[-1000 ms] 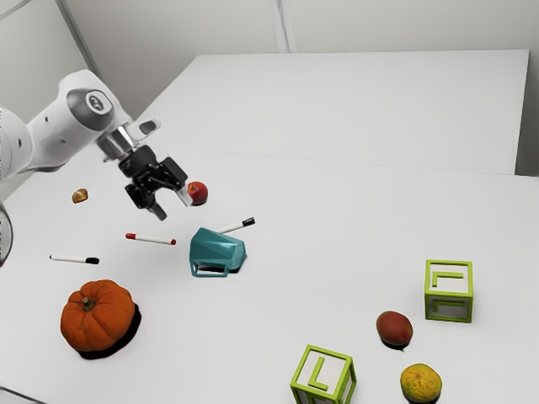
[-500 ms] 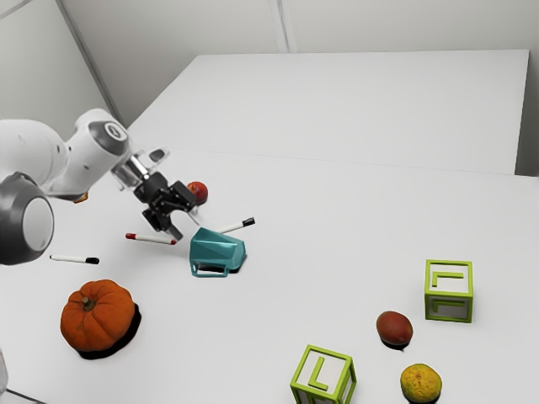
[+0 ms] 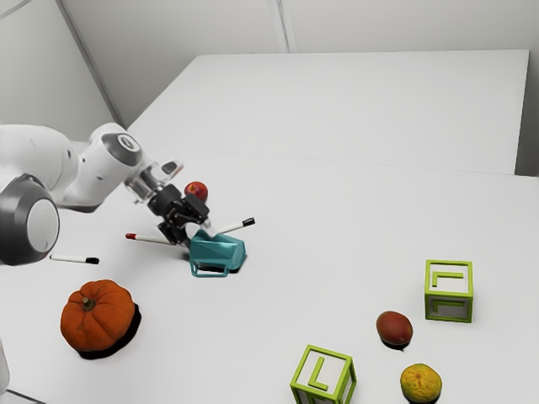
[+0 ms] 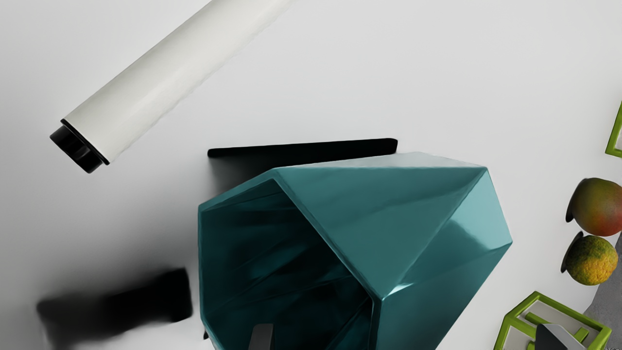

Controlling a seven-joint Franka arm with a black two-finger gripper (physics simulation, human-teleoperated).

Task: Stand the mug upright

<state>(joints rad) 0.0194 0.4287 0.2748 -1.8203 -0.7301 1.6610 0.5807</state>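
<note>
Both jaws stand wide apart, holding nothing, one at the mouth of the mug (image 3: 217, 252) lying sideways on the bench (image 3: 337, 252) — an off-centre squeeze on its slanted wall could make it roll or slip rather than stand.

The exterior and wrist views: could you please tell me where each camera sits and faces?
Exterior view: beside the arm, looking down across the table; the arm and open end effector show.
Wrist view: on the arm's hand, looking past both fingertips toward the tipped mug's open mouth and the tabletop.
Shared: mug, reddish fruit, yellow-green fruit, two green-framed blocks.
</note>
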